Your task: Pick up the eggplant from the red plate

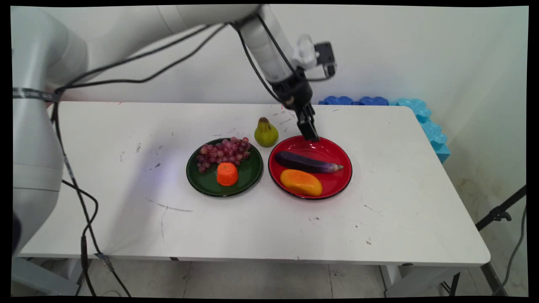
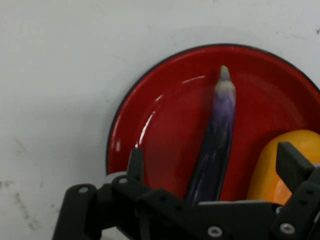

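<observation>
On the worktop, the two plates sit mid-surface. The red plate holds one mango and one eggplant; the green plate holds one orange piece and one bunch of grapes. One pear stands behind, toward the far edge. The end effector hovers over the red plate's far rim, spread wide and empty, straddling the eggplant.

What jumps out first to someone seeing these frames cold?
The black gripper hangs open over the far rim of the red plate, which holds a purple eggplant and, nearer the camera, a yellow-orange mango. Left of it, a green plate carries red grapes and an orange fruit, with a green pear on the table behind.
</observation>
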Robot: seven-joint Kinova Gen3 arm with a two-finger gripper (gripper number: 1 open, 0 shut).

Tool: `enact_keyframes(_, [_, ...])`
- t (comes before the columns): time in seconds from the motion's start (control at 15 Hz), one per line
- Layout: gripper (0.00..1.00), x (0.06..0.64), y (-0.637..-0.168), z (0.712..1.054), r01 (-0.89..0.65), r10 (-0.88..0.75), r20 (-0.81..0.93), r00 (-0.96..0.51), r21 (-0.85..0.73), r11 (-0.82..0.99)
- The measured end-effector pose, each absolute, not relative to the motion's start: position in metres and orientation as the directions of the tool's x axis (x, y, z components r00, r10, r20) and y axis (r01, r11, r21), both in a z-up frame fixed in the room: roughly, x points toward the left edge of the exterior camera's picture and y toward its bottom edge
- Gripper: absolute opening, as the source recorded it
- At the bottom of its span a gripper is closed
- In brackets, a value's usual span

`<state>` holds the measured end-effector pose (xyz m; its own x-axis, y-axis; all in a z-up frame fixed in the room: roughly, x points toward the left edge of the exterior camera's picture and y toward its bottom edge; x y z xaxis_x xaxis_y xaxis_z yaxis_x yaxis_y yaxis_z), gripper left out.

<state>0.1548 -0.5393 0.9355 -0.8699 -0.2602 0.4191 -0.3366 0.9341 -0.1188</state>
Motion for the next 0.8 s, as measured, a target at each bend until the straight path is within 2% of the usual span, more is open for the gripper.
enact_keyframes(0.6, [1.0, 0.121, -0.558, 0.864, -0.36, -0.315, 0.352, -0.881, -0.068, 0.93])
enact_keyframes(0.8, [1.0, 0.114, -0.561, 0.85, -0.361, -0.32, 0.345, -0.882, -0.06, 0.931])
